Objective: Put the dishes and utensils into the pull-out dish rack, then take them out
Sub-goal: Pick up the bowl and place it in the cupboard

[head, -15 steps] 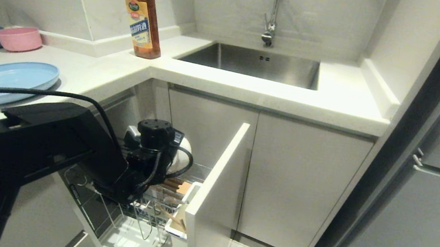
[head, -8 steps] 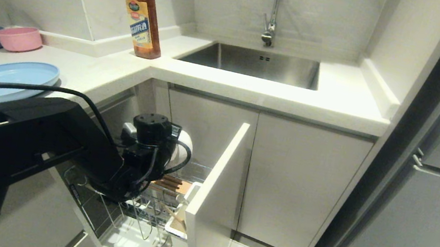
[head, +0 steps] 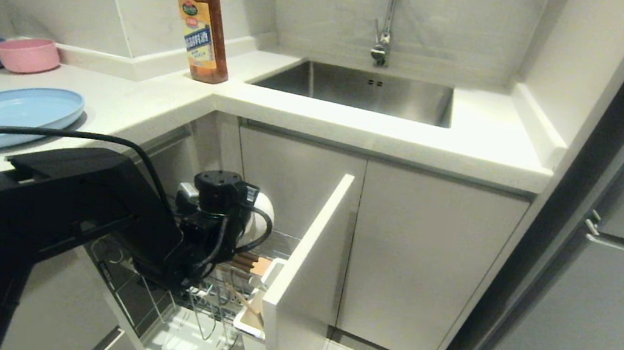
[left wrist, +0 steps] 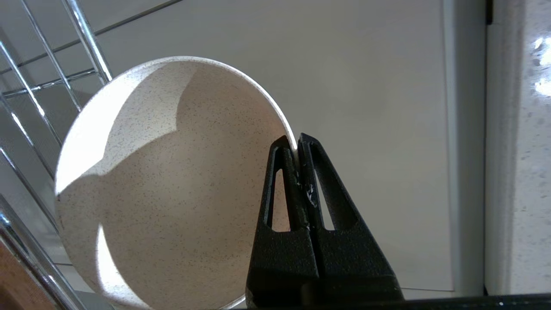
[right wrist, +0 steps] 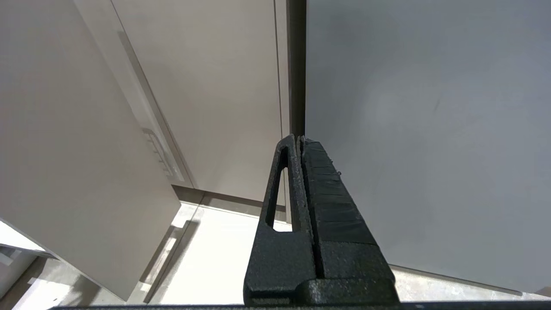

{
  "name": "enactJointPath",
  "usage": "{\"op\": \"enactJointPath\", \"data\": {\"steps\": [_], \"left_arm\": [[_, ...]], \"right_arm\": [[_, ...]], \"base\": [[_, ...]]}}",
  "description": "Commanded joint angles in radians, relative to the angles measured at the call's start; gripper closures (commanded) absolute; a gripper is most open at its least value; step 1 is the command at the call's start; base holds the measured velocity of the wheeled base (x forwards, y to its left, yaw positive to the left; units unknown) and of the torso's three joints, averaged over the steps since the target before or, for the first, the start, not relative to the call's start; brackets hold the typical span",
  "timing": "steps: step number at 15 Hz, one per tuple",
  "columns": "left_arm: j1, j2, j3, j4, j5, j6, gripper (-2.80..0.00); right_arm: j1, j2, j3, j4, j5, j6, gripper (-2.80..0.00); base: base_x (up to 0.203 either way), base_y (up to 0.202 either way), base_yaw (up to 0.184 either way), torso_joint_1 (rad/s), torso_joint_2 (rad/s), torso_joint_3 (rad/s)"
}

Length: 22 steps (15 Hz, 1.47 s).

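A white speckled bowl is pinched by its rim in my left gripper, which is shut on it. The bowl hangs on edge over the pull-out dish rack, beside the rack's chrome wires. In the head view only a sliver of the bowl shows behind my left wrist. The light-blue plate lies on the counter at the left. Thin wooden chopsticks lean in the rack near its white front panel. The spoon is hidden. My right gripper is shut and empty, parked near the floor.
A brown bottle stands on the counter corner beside the sink. Pink and grey-blue bowls sit at the far left. The rack's wood strip and white drip tray lie below my left wrist. A grey fridge door fills the right.
My left arm rose slightly and shifted to the left half a second ago and has come back almost to where it was. The grip on the bowl is unchanged.
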Motion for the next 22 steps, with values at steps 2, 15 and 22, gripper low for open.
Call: {"op": "enactJointPath", "data": {"steps": [2, 15, 22], "left_arm": [[0.001, 0.009, 0.0, -0.006, 0.003, -0.008, 0.0], [-0.002, 0.02, 0.009, 0.005, 0.006, -0.006, 0.0], [-0.002, 0.018, 0.017, 0.054, 0.007, -0.01, 0.0]], "right_arm": [[0.0, 0.0, 0.0, 0.0, 0.0, 0.0, 0.0], [0.003, 0.0, 0.0, 0.0, 0.0, -0.001, 0.0], [0.003, 0.0, 0.0, 0.0, 0.0, -0.001, 0.0]], "base": [[0.0, 0.0, 0.0, 0.0, 0.0, 0.0], [0.0, 0.0, 0.0, 0.0, 0.0, 0.0], [0.0, 0.0, 0.0, 0.0, 0.0, 0.0]]}}
